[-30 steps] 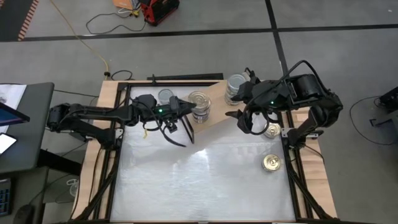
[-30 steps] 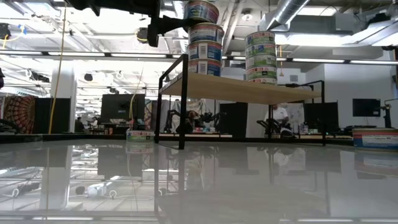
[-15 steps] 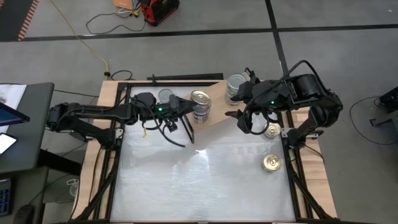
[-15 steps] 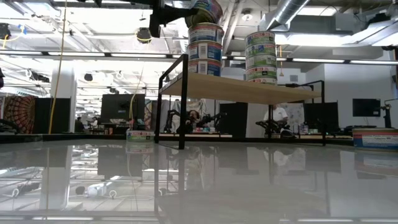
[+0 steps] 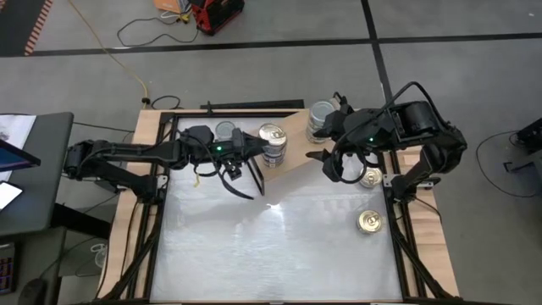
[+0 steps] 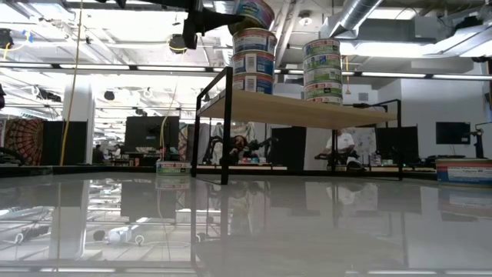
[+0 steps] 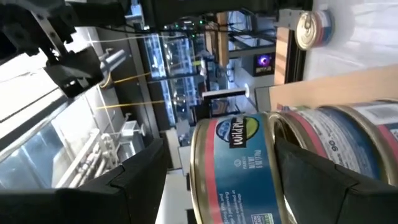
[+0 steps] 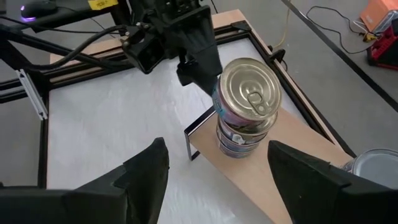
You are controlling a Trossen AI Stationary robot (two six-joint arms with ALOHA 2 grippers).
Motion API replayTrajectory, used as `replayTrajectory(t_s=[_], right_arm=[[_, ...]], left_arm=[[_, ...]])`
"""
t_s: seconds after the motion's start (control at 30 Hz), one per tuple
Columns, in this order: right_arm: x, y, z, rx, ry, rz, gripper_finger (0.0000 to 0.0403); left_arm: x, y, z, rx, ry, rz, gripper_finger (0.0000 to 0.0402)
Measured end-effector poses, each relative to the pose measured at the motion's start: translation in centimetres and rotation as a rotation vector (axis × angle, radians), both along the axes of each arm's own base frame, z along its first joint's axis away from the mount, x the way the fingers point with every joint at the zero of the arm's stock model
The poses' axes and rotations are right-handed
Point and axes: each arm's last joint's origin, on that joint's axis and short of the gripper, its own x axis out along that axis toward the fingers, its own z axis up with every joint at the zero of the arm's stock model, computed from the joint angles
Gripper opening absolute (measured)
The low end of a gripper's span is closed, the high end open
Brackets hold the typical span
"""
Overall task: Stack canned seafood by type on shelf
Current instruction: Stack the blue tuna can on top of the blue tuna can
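Observation:
On the left end of the tan shelf (image 5: 295,161) stands a stack of tins (image 6: 254,61). My left gripper (image 5: 264,141) reaches in level from the table's left and is shut on the top tin (image 6: 254,11), which has a gold pull-tab lid (image 8: 250,92). A second stack with a grey top (image 5: 321,113) stands on the shelf's right end (image 6: 321,69). My right gripper (image 8: 230,186) hangs open above the shelf's near right side, pointing down toward the left stack, with nothing between its fingers. My left gripper pinches the top tin's round side wall (image 7: 233,168) between its two fingers (image 7: 140,183), one on each side. The fingers come level from the table's left. The tin sits lid up and a little tilted above the stack; whether it rests on the tin below (image 7: 348,143), I cannot tell.
A gold-lidded tin (image 5: 368,222) lies on the white tabletop near the right edge, and another (image 5: 371,177) shows partly under my right arm. A grey-topped tin (image 5: 226,130) sits at the far left beside my left arm. The shelf's black frame leg (image 6: 226,127) stands near the stack.
My left gripper has risen a little at the top of the left stack. The top tin, level on the stack a second ago, now sits slightly higher and tilted in its hold. My right arm has kept still.

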Motion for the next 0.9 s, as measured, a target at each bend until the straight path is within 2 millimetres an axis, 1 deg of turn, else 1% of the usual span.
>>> replayTrajectory(t_s=[0.33,0.4,0.5,0.63,0.73,0.9], right_arm=[[0.1,-0.1,0.1,-0.002,-0.008,0.0,0.0297],[0.1,-0.1,0.1,-0.004,-0.009,0.002,0.0297],[0.1,-0.1,0.1,-0.007,-0.01,0.004,0.0297],[0.2,-0.2,0.2,-0.008,-0.023,0.001,0.0297],[0.2,-0.2,0.2,-0.013,-0.027,0.005,0.0297],[0.3,-0.2,0.3,-0.014,-0.037,0.006,0.0297]], left_arm=[[0.0,0.1,-0.1,-0.016,0.019,-0.019,0.0275],[-0.1,0.9,0.0,-0.013,0.016,-0.006,0.0274],[0.0,0.2,-0.2,-0.016,0.038,-0.035,0.0269],[0.0,0.0,0.1,-0.007,0.007,-0.099,0.0265],[0.0,0.5,0.4,-0.03,0.005,-0.081,0.0265],[-0.1,0.9,0.2,-0.064,0.021,-0.081,0.0264]])
